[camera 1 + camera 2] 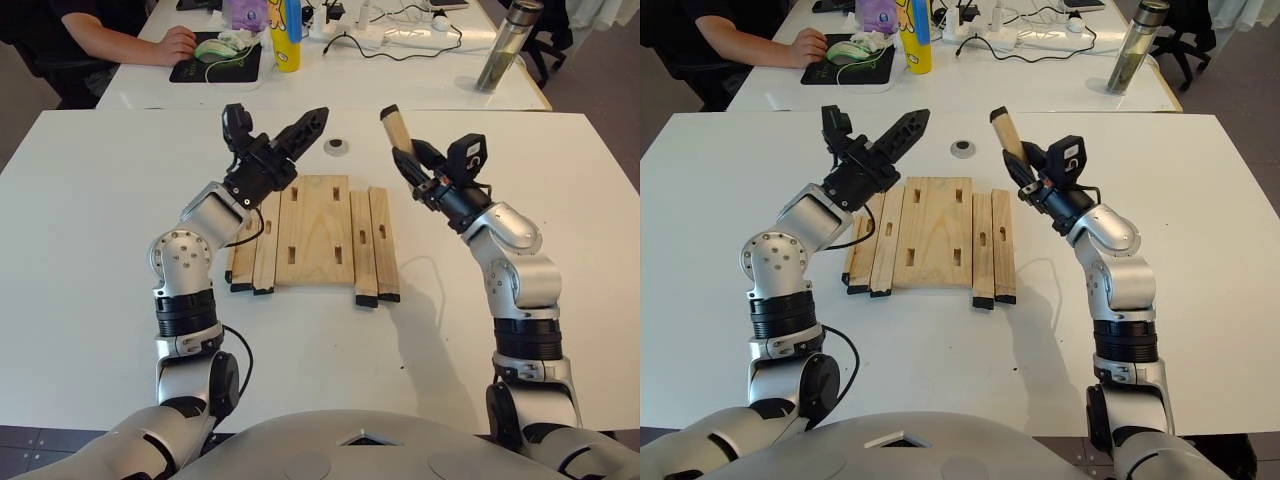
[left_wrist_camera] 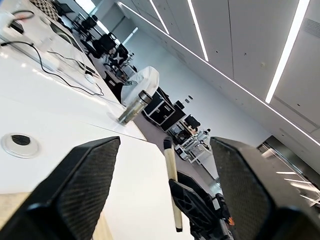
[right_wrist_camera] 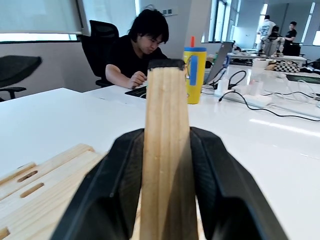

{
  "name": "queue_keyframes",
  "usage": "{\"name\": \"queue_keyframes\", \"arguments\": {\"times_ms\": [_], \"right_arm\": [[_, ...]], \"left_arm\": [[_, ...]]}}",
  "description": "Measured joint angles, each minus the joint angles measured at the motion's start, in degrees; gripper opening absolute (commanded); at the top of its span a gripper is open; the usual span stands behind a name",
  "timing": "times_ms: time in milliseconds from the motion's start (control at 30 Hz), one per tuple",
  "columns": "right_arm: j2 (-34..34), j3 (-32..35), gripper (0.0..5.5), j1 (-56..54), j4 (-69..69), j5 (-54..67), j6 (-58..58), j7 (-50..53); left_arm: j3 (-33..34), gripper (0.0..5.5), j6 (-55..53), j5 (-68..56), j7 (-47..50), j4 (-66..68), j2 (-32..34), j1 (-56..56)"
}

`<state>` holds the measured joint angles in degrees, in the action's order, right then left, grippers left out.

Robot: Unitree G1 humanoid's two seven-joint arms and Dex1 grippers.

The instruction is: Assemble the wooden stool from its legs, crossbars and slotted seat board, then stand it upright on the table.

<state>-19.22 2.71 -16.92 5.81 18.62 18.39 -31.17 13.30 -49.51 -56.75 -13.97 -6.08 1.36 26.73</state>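
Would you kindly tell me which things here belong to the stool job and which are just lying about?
For the job: slotted seat board; left slats; right slats; wooden piece held in the right gripper.
Lying about: cable grommet in the table; on the far desk, yellow cup, metal flask, mouse.

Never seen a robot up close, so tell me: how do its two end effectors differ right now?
The left end effector is open and empty; the right end effector is shut on a wooden piece. The left one points sideways toward the right one, which holds its piece tilted upward. Both are black and raised above the table.
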Motion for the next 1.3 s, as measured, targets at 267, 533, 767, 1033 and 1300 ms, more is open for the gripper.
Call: {"name": "queue_keyframes", "arguments": {"times_ms": [267,533,767,1033,1300], "right_arm": [[-2.35,-6.58,1.30,2.34,2.88,-0.26,-3.39,-9.16],[-5.03,-7.75,1.30,2.67,3.10,-0.29,-5.68,-13.25],[-4.91,-8.12,1.30,2.81,3.62,-0.29,-6.50,-13.22],[-4.51,-8.60,1.30,3.53,4.71,-0.28,-6.54,-12.96],[-4.49,-8.57,1.30,3.86,4.81,-0.28,-6.63,-12.56]], "left_arm": [[-3.05,3.35,-3.81,0.18,-0.12,0.51,2.01,-0.02],[-4.24,3.17,-7.03,-0.01,-1.06,0.74,3.58,-0.04],[-3.87,2.28,-9.59,-1.33,-1.33,0.78,3.63,-0.02],[-2.77,1.10,-11.27,-2.60,-0.80,1.04,3.50,0.29],[-2.31,0.47,-11.78,-2.99,-0.63,1.69,3.70,0.43]]}}
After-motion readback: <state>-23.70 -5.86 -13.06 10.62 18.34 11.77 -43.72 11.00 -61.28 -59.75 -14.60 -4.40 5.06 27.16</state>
